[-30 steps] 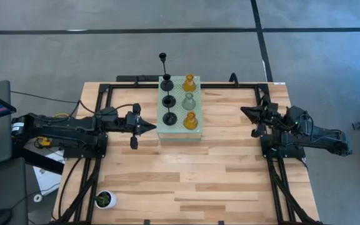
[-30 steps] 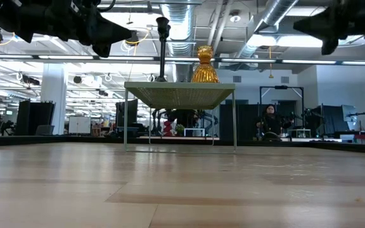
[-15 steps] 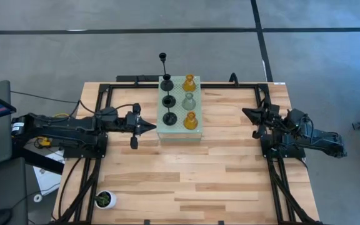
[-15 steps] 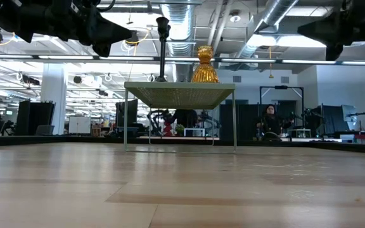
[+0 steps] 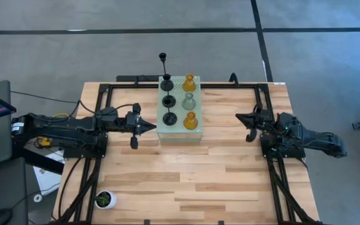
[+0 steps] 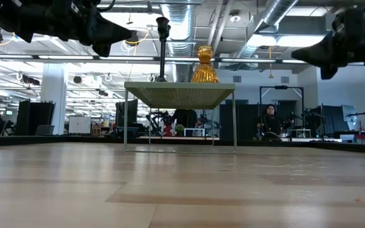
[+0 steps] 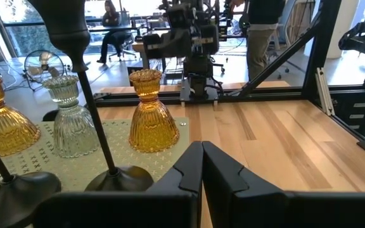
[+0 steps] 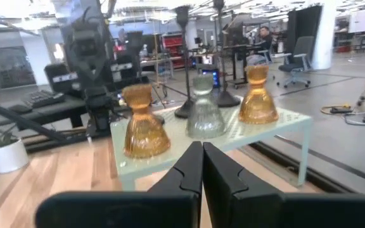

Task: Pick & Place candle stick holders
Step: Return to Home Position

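High view: six candle stick holders all on perforated green stand, worktop far edge, centre. Black ones in one column; amber, grey-green, amber in other. Placing looks done. Left gripper and right gripper clenched, empty, flanking stand. Only homing left.

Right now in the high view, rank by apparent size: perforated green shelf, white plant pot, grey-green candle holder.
1. perforated green shelf
2. white plant pot
3. grey-green candle holder
The last two look close; the holder sits raised, nearer the camera, so unsure.
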### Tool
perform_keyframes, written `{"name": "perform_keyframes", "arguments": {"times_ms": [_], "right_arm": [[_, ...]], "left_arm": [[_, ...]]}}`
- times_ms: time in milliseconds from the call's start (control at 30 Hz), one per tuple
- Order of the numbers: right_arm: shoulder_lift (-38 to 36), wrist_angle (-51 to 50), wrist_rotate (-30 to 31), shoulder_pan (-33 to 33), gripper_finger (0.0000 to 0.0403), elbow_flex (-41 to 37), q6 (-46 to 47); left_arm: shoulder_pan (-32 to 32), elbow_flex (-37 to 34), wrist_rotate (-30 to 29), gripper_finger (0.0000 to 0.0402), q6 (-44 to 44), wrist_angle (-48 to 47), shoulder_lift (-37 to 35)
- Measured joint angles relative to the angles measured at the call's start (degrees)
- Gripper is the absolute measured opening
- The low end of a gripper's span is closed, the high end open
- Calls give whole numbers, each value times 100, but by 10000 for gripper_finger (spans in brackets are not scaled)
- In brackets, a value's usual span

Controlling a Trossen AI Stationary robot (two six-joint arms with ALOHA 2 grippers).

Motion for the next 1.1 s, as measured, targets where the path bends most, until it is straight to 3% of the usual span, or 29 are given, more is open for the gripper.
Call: {"name": "perform_keyframes", "arguments": {"times_ms": [267, 367, 533, 1100], "right_arm": [[-1, 779, -398, 0, 0, -541, -17], [-1, 663, -441, 9, 0, -550, 71], [-1, 497, -1055, 194, 0, -554, 22], [-1, 383, -1023, 481, 0, -560, -264]], "left_arm": [[0, 0, -5, 8, 0, 0, 0], [0, 0, -5, 8, 0, 0, 0], [0, 0, -5, 8, 0, 0, 0], [0, 0, -3, 8, 0, 2, -2]]}}
